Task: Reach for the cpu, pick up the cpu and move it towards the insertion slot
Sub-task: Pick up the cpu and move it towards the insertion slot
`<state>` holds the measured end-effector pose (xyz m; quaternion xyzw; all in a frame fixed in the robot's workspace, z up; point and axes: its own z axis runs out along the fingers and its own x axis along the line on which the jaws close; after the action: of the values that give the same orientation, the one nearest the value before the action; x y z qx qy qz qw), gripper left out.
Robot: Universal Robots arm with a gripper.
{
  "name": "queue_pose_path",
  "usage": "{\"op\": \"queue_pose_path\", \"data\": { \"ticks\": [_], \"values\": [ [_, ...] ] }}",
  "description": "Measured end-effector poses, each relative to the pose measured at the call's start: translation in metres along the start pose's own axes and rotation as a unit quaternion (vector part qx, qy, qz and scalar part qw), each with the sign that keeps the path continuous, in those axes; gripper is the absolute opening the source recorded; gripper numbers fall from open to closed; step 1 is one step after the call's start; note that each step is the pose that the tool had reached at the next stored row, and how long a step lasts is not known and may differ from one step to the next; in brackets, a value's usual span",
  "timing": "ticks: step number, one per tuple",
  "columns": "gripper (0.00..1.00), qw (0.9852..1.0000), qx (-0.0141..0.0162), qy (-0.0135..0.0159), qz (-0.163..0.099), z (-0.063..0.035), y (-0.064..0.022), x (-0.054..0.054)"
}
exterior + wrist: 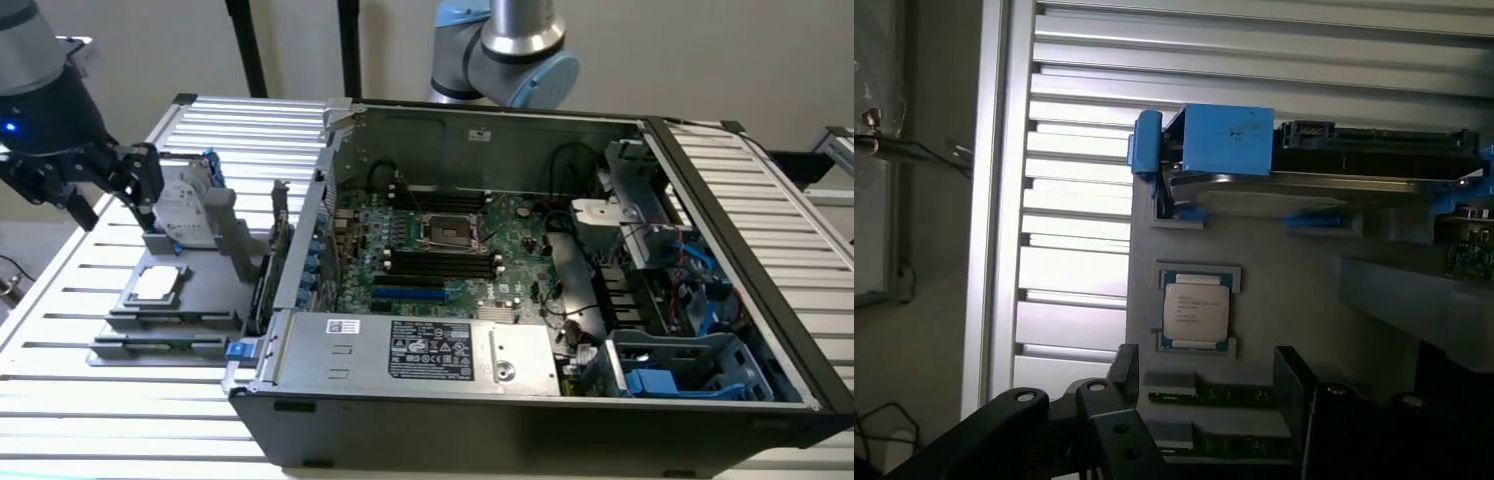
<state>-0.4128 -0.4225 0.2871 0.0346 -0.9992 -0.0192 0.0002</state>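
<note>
Hand (114,205), spread wide, hangs above the cpu (158,283), not touching it.

Plain beige wall (721,60), slatted aluminium table (80,400), black posts (248,50)

**Gripper open and empty**

The arm (514,45) shows a grey-and-blue joint at the top of the exterior view. Its wrist (34,70) sits far to the exterior view's left. Below the wrist the gripper (110,195) hangs straight down, its dark fingers (140,180) spread wide with nothing between them.
</note>
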Motion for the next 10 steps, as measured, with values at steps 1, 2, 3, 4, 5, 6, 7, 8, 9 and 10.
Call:
{"op": "queue_pose_path", "data": {
  "ticks": [1,2,3,4,5,6,7,8,9,10],
  "values": [
    [0.65,1.0,0.0,0.0,0.0,0.0017,-0.0004,0.0],
    [0.65,1.0,0.0,0.0,0.0,0.0035,-0.0006,0.0],
    [0.65,1.0,0.0,0.0,0.0,0.0054,-0.0007,0.0],
    [0.65,1.0,0.0,0.0,0.0,0.0073,-0.0009,0.001],
    [0.65,1.0,0.0,0.0,0.0,0.009,-0.001,0.001],
    [0.65,1.0,0.0,0.0001,0.0,0.0108,-0.001,0.001],
    [0.65,1.0,0.0,0.0,0.0,0.0127,-0.001,0.001],
    [0.65,1.0,0.0,0.0,0.0,0.0145,-0.0011,0.001],
    [0.65,1.0,0.0,0.0,0.0,0.0164,-0.0011,0.002],
    [0.65,1.0,0.0,0.0,0.0,0.0181,-0.0012,0.002]
  ]
}}
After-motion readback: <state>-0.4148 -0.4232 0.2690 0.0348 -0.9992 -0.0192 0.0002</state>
